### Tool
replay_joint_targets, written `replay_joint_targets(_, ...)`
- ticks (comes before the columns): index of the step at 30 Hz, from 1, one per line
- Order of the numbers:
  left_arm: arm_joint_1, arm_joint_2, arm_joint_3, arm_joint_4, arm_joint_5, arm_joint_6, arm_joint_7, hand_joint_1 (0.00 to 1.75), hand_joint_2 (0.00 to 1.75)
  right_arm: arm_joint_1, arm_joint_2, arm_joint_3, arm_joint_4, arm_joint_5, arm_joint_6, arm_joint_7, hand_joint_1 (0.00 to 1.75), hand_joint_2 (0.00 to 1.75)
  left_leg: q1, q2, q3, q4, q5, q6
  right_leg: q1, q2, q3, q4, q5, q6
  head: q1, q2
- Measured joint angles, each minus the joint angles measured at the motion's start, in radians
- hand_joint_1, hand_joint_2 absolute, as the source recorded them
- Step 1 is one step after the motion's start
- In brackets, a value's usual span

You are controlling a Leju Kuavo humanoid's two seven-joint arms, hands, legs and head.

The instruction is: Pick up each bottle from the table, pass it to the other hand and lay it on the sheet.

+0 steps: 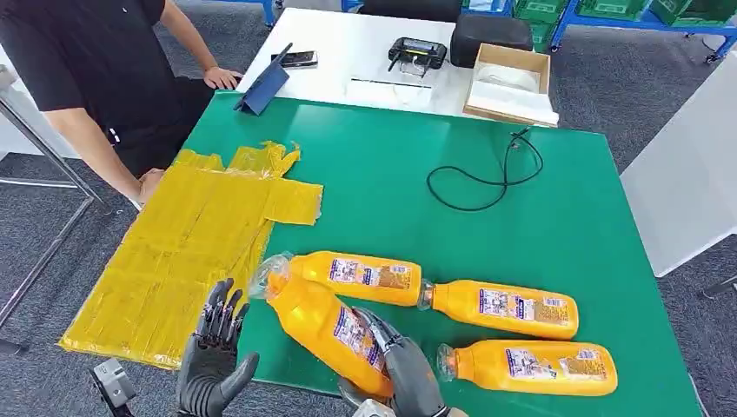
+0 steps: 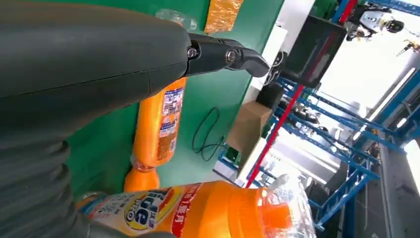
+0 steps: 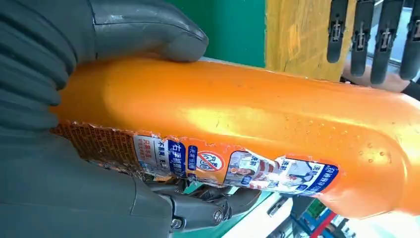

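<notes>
Orange plastic bottle (image 1: 326, 326), glossy, labelled, plastic-wrapped at its cap, is being gripped by the right hand (image 1: 408, 373); the left hand (image 1: 213, 360) is hovering near the crinkled yellow sheet (image 1: 187, 248), fingers spread wide.

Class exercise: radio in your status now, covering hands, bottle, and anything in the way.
Right hand grips bottle. Left hand open beside it, over yellow sheet. Three bottles on green table. Person's hand rests at sheet's edge.

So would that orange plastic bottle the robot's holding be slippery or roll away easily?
Probably a bit slippery: the orange plastic bottle looks glossy where the right hand grips it. Its body looks rounded, so it might roll if nudged sideways. It seems stiff, showing no visible dent under the fingers.
</notes>
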Motion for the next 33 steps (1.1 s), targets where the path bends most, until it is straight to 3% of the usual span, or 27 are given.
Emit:
replay_joint_targets(13, -0.004, 0.0, -0.029, 0.014, 0.043, -0.126, 0.019, 0.0, 1.75, 0.005, -0.001, 0.0, -0.025, 0.005, 0.027, -0.003, 1.75, 1.75, 0.0, 0.0, 0.0, 0.0, 0.0, 0.0, 0.0, 0.0, -0.008, 0.0, 0.0, 0.0, 0.0, 0.0)
replay_joint_targets(33, -0.005, 0.011, -0.1, 0.064, 0.148, -0.193, 0.053, 0.0, 1.75, -0.034, -0.002, 0.042, -0.013, 0.067, 0.063, -0.012, 1.75, 1.75, 0.0, 0.0, 0.0, 0.0, 0.0, 0.0, 0.0, 0.0, -0.001, 0.0, 0.0, 0.0, 0.0, 0.0)
